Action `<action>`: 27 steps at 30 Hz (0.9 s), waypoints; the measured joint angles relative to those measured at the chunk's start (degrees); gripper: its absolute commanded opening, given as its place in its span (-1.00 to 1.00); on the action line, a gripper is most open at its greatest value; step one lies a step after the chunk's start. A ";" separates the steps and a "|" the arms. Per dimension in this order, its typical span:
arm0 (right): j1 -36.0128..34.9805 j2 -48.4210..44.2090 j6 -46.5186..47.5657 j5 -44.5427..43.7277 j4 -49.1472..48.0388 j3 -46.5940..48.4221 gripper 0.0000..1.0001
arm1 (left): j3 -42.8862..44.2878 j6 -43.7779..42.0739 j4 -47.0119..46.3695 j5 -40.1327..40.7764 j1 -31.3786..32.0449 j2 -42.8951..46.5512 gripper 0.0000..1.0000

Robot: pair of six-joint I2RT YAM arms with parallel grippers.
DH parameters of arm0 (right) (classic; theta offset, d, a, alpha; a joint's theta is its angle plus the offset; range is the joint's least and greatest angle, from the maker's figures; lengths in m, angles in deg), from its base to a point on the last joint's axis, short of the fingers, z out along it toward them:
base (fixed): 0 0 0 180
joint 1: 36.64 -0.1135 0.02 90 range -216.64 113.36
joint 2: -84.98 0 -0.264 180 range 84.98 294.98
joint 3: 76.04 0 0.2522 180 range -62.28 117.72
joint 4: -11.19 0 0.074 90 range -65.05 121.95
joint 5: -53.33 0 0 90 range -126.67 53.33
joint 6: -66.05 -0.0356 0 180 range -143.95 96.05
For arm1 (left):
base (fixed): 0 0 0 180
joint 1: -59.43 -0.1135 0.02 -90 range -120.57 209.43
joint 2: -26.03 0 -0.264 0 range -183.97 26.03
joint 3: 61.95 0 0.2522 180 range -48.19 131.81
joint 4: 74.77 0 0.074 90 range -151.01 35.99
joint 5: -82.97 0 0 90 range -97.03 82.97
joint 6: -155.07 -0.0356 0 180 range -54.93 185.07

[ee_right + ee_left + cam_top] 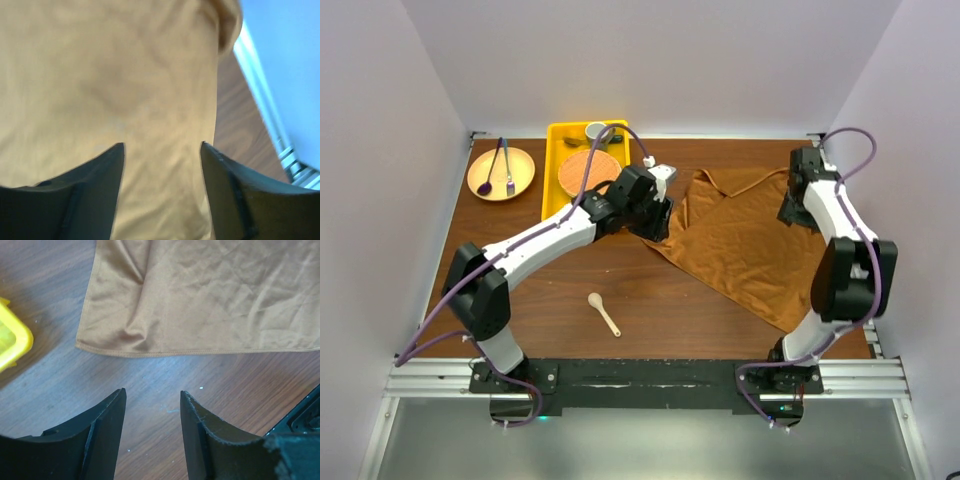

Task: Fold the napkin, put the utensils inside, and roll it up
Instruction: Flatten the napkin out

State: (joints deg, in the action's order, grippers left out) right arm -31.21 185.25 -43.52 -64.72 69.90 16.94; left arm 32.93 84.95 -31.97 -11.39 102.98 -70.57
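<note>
Wood table (550, 300), pale walls (650, 60), rumpled rust napkin (740, 240), left gripper (152, 395) and right gripper (162, 147) parted, empty

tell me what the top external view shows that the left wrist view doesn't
Only top external: the cream spoon on the table, the round plate at far left, and the right gripper. Only left wrist: that the left gripper stands open over bare wood, just short of the napkin. Both: the napkin and the yellow tray.

Left hand (152, 395) fingers parted, empty, right hand (162, 147) fingers parted wide
</note>
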 measured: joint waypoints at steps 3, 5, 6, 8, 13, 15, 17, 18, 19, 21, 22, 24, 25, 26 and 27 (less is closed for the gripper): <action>-0.96 -4.94 -0.79 5.09 -0.17 -6.43 0.15 | 1.60 -0.17 -0.07 -0.26 -0.04 -0.90 0.05; -3.19 -3.89 -1.05 7.34 -0.13 -8.33 0.14 | 2.14 -0.39 -0.09 -0.42 -0.09 -1.16 0.04; -5.03 -2.73 -1.09 8.31 -0.11 -8.57 0.14 | 2.19 -0.46 -0.04 -0.44 -0.11 -1.18 0.04; -9.55 -0.85 -1.18 9.84 -0.63 -8.59 0.07 | 2.25 -0.46 0.09 -0.42 -0.26 -1.18 0.03; -19.98 0.79 -2.05 14.23 -1.05 -5.11 -0.29 | 1.44 0.15 0.57 0.59 -1.51 -0.44 0.04; -22.91 2.80 -2.78 15.78 -1.27 -1.14 -0.39 | 0.07 0.66 1.09 1.92 -2.49 1.14 0.11; -25.57 5.75 -4.09 17.68 -2.71 3.41 -0.43 | -0.81 1.20 1.90 3.85 -4.00 2.84 0.16; -26.97 7.39 -4.94 18.64 -3.50 5.29 -0.46 | -0.98 1.70 2.34 4.68 -5.01 3.65 0.17; -28.24 8.96 -5.64 19.32 -4.11 6.84 -0.47 | -0.98 2.12 2.80 5.29 -6.38 4.42 0.17; -30.36 11.98 -6.71 20.61 -4.72 9.11 -0.57 | -0.98 2.45 3.34 6.47 -8.83 5.35 0.17; -31.30 13.66 -7.13 21.07 -4.76 10.25 -0.60 | -0.98 2.62 3.63 7.02 -9.86 5.64 0.17; -32.98 17.46 -7.52 22.21 -4.66 12.55 -0.66 | -0.98 2.64 4.33 8.46 -11.61 6.12 0.17; -33.73 19.39 -7.58 22.86 -4.48 13.86 -0.67 | -0.98 2.64 4.74 9.11 -11.91 6.38 0.17; -34.32 20.96 -7.54 23.21 -4.50 14.84 -0.67 | -0.98 2.62 5.07 9.44 -11.96 6.67 0.17; -34.86 22.64 -7.54 23.34 -4.37 15.87 -0.67 | -1.01 2.60 5.25 9.68 -11.91 7.06 0.17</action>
State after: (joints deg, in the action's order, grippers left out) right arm -66.07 207.89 -51.06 -41.38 65.53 32.81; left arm 31.93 87.55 -26.72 -1.71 91.07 -63.51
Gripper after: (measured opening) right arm 0.174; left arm 0.584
